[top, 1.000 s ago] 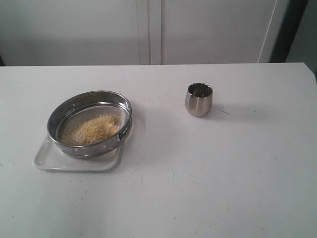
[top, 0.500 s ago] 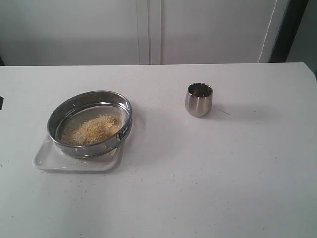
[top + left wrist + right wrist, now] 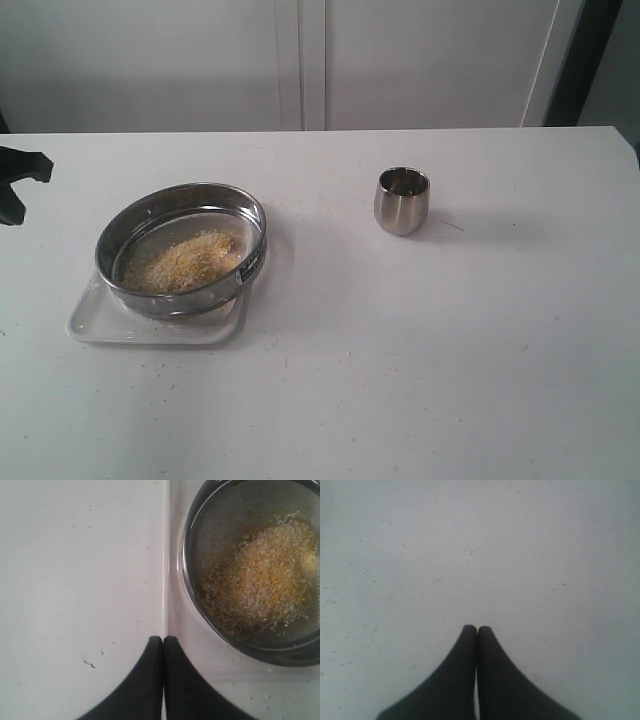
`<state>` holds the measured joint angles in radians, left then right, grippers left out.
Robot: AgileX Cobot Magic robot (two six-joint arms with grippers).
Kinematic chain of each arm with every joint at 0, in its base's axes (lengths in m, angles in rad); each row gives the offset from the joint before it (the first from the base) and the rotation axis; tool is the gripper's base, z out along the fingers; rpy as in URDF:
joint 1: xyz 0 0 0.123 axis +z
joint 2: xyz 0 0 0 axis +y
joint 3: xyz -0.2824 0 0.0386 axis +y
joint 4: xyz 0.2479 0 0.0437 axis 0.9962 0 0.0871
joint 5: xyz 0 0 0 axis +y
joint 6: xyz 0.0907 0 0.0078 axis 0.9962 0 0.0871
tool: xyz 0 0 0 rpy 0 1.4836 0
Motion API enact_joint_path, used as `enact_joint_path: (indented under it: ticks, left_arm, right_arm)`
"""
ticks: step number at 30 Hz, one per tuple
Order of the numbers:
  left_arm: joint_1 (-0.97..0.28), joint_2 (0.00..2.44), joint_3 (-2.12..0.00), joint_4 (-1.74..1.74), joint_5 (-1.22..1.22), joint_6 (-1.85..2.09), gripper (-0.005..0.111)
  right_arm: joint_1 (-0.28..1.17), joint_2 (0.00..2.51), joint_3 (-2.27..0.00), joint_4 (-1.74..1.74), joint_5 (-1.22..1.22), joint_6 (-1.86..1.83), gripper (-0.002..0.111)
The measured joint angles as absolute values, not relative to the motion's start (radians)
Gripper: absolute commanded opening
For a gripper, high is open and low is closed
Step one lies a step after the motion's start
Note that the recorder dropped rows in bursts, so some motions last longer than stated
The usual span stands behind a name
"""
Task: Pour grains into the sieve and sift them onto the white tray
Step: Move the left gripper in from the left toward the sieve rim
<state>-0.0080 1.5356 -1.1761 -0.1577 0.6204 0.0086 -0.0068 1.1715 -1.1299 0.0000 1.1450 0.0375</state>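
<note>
**Exterior view**
- Bench (image 3: 420, 360): white, with a few loose specks.
- Sieve (image 3: 140, 215): steel ring, sitting on the white tray (image 3: 92, 322) at the bench's left. It is likely set there so that whatever passes the mesh drops into the tray.
- Grains (image 3: 185, 262): a yellow-and-whitish heap lying inside the sieve on the mesh. Pouring looks done, and sifting appears to be the step in hand.
- Label (image 3: 250, 268): small and black, on the sieve wall. Its writing is too small to read.
- Cup (image 3: 402, 200): steel, upright, well apart to the right. Its contents cannot be made out, and no marking is visible.
- Left arm (image 3: 18, 180): a dark part at the left edge, near the sieve but apart from it.

**Left wrist view**
- Left gripper (image 3: 163, 640): jaws pressed tip to tip, holding nothing. They are poised over the tray's edge beside the sieve and clear of its wall, probably in approach to the rim.
- The grains are heaped toward one side of the mesh.

**Right wrist view**
- Right gripper (image 3: 477, 629): jaws closed together and empty, over bare speckled bench, presumably parked out of the way.
- No writing in view.
</note>
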Motion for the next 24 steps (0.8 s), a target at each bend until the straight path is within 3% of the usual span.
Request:
enact_joint_path:
  ticks: [8,17,24]
  left_arm:
    - [-0.017,1.746,-1.351,-0.168,0.691,0.009,0.000]
    - [-0.146,1.953,-1.595,-0.187,0.714,0.046,0.000]
    - [-0.148,1.979,-1.622,-0.138,0.733,0.044,0.000]
  right_arm:
    - [-0.007,1.172,-1.130,0.000,1.145,0.038,0.000]
    - [-0.007,1.172,-1.130,0.000,1.145,0.038,0.000]
    - [-0.007,1.172,-1.130,0.000,1.145,0.039,0.000]
